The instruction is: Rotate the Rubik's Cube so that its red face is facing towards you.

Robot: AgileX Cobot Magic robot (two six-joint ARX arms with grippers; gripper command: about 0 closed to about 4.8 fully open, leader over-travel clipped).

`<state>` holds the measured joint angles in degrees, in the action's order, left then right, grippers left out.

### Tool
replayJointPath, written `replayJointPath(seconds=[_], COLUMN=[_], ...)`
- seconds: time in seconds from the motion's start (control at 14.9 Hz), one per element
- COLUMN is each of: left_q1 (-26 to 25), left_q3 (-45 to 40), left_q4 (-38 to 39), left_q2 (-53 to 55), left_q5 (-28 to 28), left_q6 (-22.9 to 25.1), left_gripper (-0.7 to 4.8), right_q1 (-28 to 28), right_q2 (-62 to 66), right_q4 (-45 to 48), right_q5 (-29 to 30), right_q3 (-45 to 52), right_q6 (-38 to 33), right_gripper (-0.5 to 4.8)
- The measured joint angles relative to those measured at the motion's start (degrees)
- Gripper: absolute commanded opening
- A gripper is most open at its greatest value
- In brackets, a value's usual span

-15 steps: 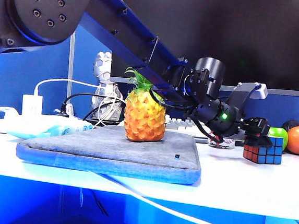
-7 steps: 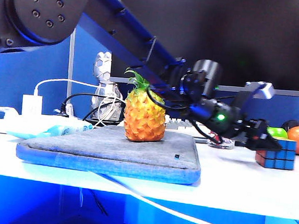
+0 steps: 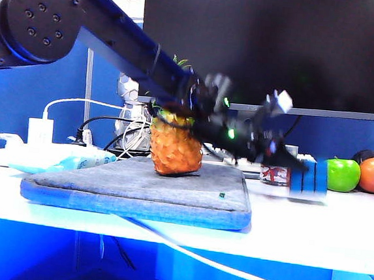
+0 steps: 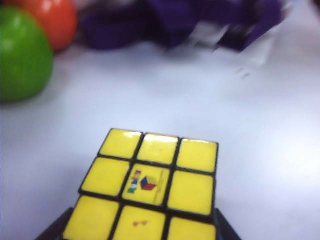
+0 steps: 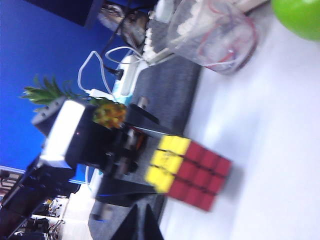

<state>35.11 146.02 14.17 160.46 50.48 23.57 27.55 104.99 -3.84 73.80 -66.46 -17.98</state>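
Currently the left gripper (image 3: 296,170) clamps the sticker-covered plastic Rubik's Cube (image 3: 308,179) right of the grey pad (image 3: 137,188); the right gripper's (image 5: 140,222) fingers sit together.

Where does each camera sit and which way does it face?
Exterior view: at table height, facing the monitor; left arm reaches to the Rubik's Cube.
Left wrist view: above the cube's yellow face; left gripper fingers at its sides.
Right wrist view: looks at the red face; right gripper tip shows.
All share the cube.
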Motion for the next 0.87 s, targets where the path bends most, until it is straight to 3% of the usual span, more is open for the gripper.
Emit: replayJointPath(seconds=[0.2,0.67,0.8,0.87], left_q1=[0.07,1.14,1.11,1.40], left_q3=[3.30,3.19,3.28,3.34], left_q4=[-1.03,-0.68,-1.07,-0.42], left_q2=[-0.24,0.11,0.63,1.88], left_q5=[8.46,20.04,18.56,10.36], left_q6=[-0.02,-0.02,0.87,2.84], left_gripper=[0.21,0.21,0.15,0.15], right_q1=[-0.02,-0.72,-0.74,-0.74], right_q2=[0.00,0.00,0.00,0.00], right_q4=[0.22,0.55,0.61,0.66], right_q5=[2.62,7.08,8.26,8.35], right_q3=[-0.02,0.00,0.00,0.00], right_q6=[0.00,0.00,0.00,0.00], right_gripper=[0.23,0.23,0.23,0.23])
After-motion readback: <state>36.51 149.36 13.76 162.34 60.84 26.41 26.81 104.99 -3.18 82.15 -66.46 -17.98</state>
